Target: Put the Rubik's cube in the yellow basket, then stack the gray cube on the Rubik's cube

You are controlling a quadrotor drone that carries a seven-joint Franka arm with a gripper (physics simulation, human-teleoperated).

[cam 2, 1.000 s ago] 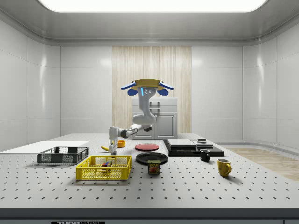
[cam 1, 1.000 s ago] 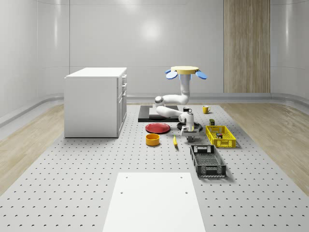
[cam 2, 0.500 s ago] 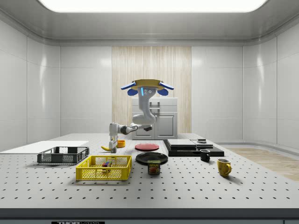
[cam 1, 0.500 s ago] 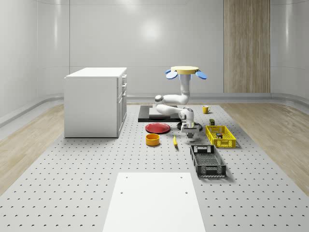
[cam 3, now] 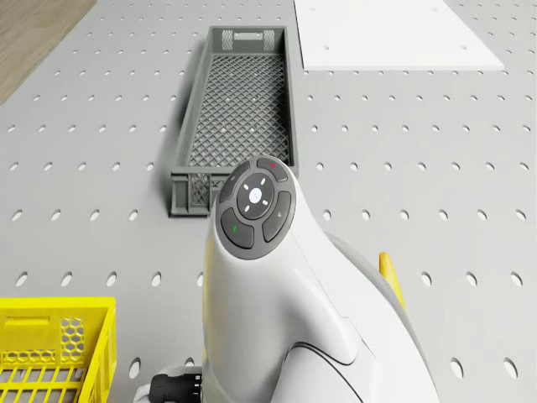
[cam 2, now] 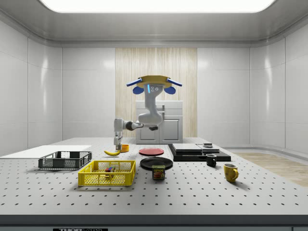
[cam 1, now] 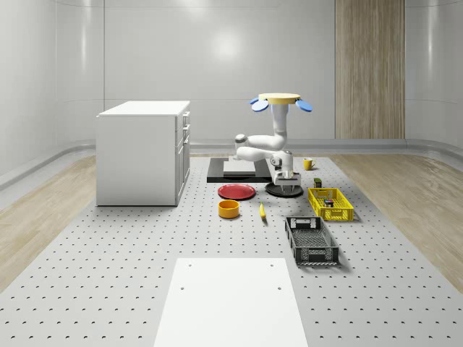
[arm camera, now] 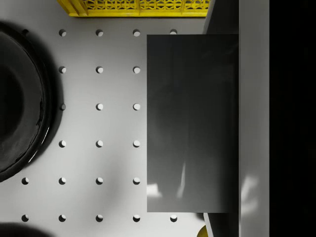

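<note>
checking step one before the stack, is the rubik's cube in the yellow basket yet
In. The Rubik's cube sits inside the yellow basket, visible through its mesh wall in the side view; the whole-scene view also shows a small dark item inside the basket.

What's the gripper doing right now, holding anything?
Gripper: shut on the gray cube, held in the air between the black plate and the yellow basket; drone hovers above.

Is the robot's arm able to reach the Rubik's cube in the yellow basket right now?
Probably yes: the yellow basket is open-topped, nothing covers the Rubik's cube, and the end effector, holding the gray cube, hangs nearby below the hovering drone.
</note>
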